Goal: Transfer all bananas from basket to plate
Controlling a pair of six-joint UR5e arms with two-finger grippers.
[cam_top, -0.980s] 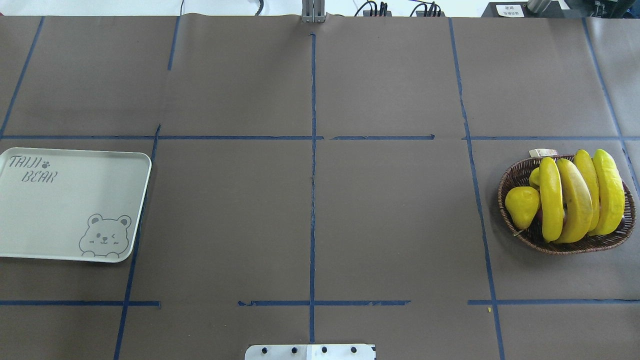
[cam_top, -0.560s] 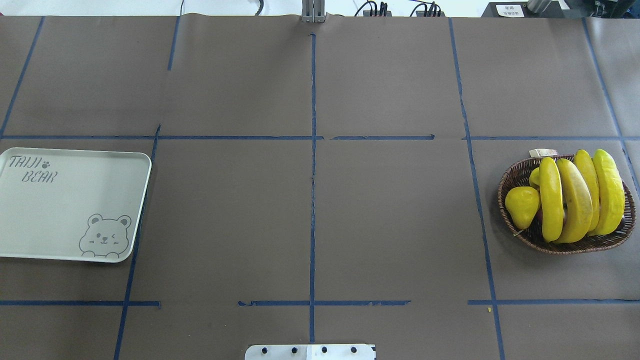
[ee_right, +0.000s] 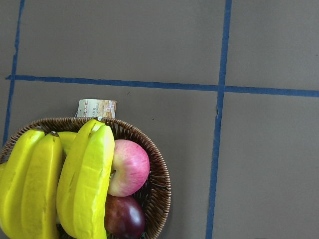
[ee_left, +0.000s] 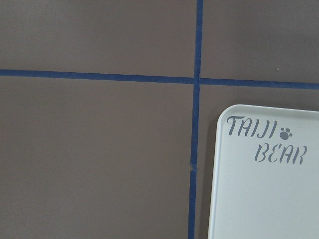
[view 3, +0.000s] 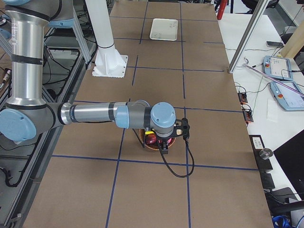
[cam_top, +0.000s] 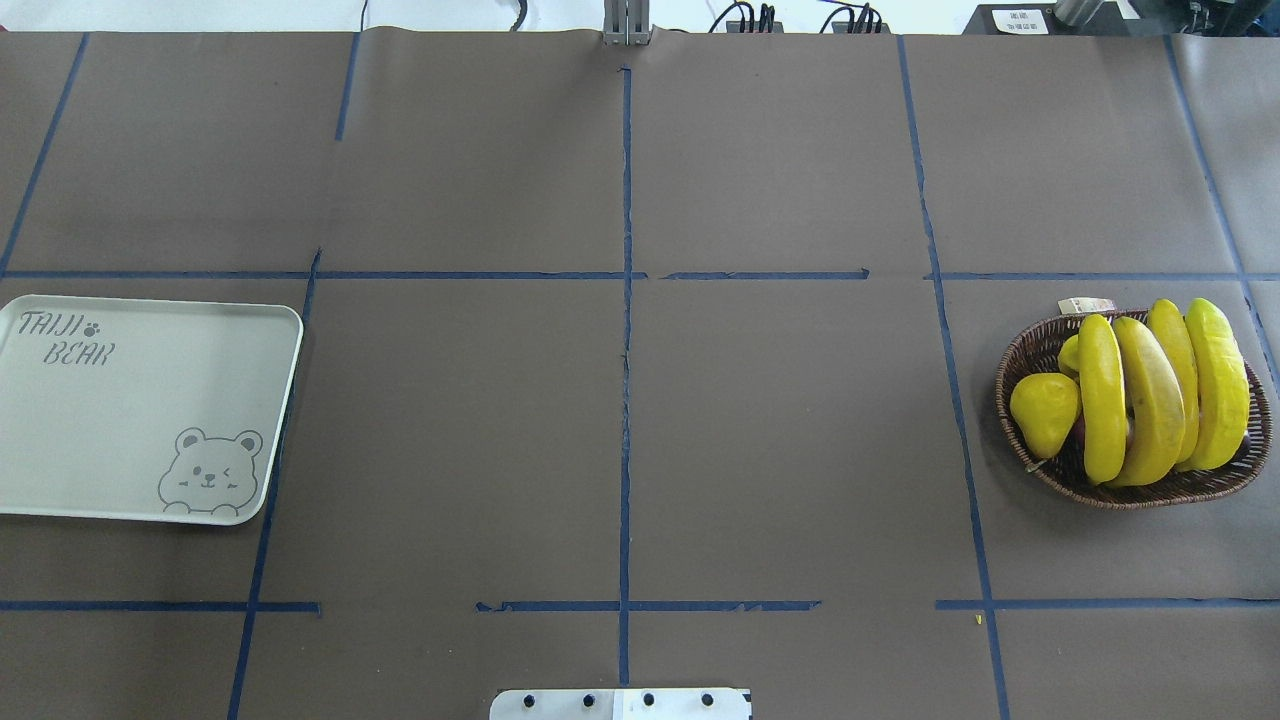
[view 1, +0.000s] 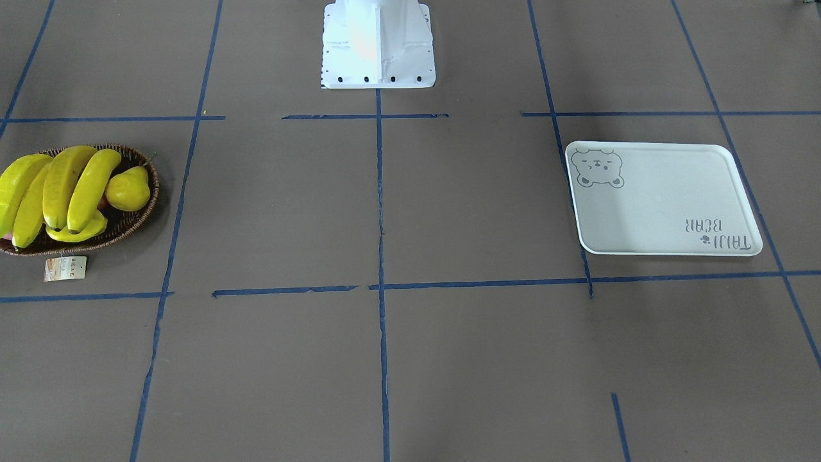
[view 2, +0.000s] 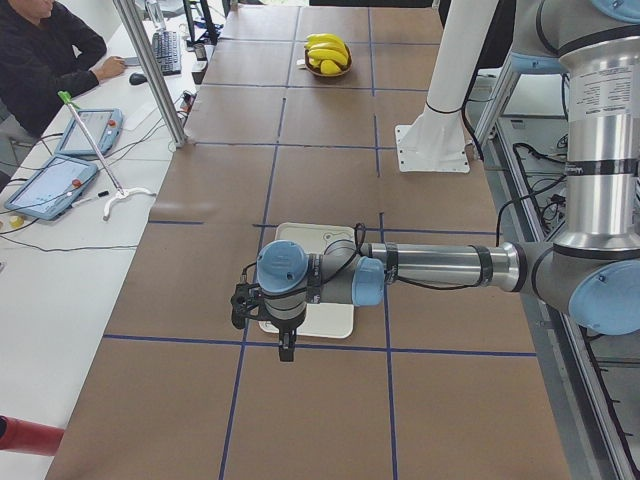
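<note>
Four yellow bananas (cam_top: 1150, 395) lie side by side across the brown wicker basket (cam_top: 1030, 350) at the table's right; they also show in the front view (view 1: 61, 189) and the right wrist view (ee_right: 84, 184). The white bear-print plate (cam_top: 140, 400) lies bare at the table's left and shows in the left wrist view (ee_left: 264, 199). My left gripper (view 2: 286, 352) hangs above the plate's outer edge. My right gripper (view 3: 165, 148) hangs above the basket (view 3: 151, 146). Both show only in side views, so I cannot tell whether they are open or shut.
A yellow pear (cam_top: 1043, 410), a pink apple (ee_right: 128, 167) and a dark plum (ee_right: 124, 216) share the basket. A paper tag (view 1: 64, 268) lies beside it. The robot's white base (view 1: 378, 45) stands mid-table. An operator (view 2: 40, 60) sits at a side desk.
</note>
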